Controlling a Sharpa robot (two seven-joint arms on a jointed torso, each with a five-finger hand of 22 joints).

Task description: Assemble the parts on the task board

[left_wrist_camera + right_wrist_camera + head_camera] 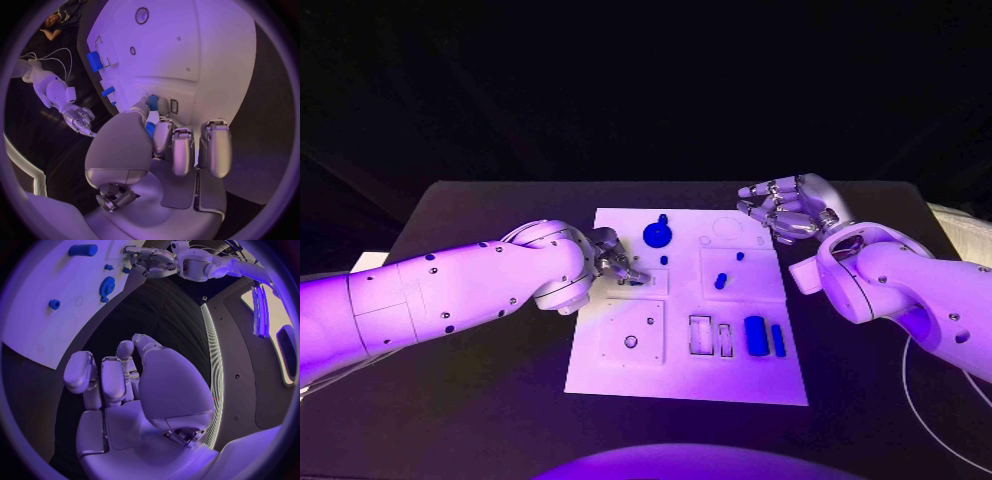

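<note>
The white task board [678, 375] lies mid-table. My left hand [612, 262] is over its left edge; in the left wrist view the thumb and a finger pinch a small blue part [150, 128] just above the board [206, 55]. My right hand [788, 208] hovers past the board's far right corner with its fingers [112, 380] curled in on nothing. On the board sit a blue gear [656, 234], a blue peg [721, 281], a blue cylinder [756, 335] and a thin blue bar [777, 341].
Rectangular slots [711, 335] and a round hole [630, 341] are cut into the board's near half. The black table [473, 390] runs wide on both sides. In the right wrist view the gear [107, 286] and cylinder [83, 250] lie beyond the curled fingers.
</note>
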